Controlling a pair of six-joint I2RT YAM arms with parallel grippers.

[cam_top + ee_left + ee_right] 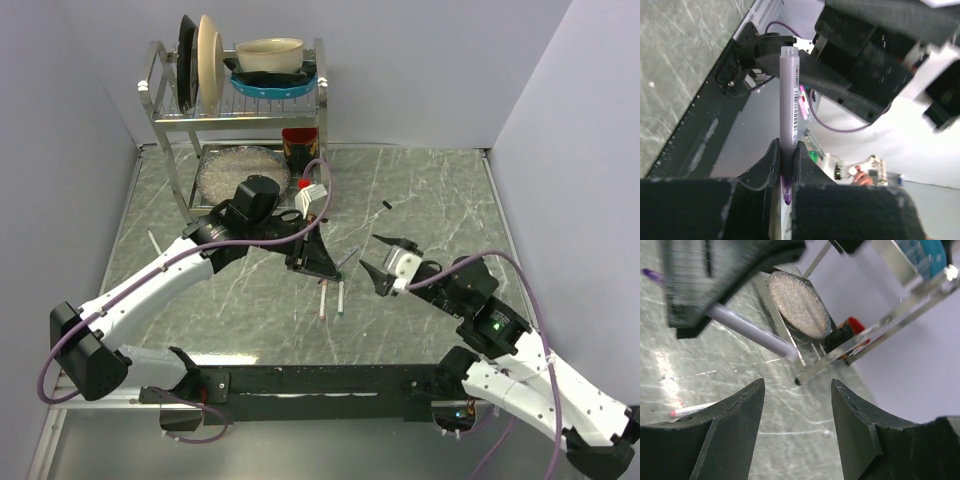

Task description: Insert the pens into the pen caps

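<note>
My left gripper (312,258) is shut on a whitish pen (788,100) with a purple tip (786,192), held above the table. The barrel sticks out toward my right gripper (383,262). That gripper is open and empty, a short way right of the pen's free end (347,260). In the right wrist view the held pen (750,330) crosses above the open gripper (797,390). Two more pens (322,299) (341,297) lie side by side on the table below the left gripper. One has a pink end (690,410). A small black cap (386,206) lies farther back.
A metal dish rack (318,110) with plates and a bowl stands at the back. A round glass lid (240,170) and a red container (297,140) are on its lower shelf. A thin white stick (153,243) lies at the left. Walls close in both sides.
</note>
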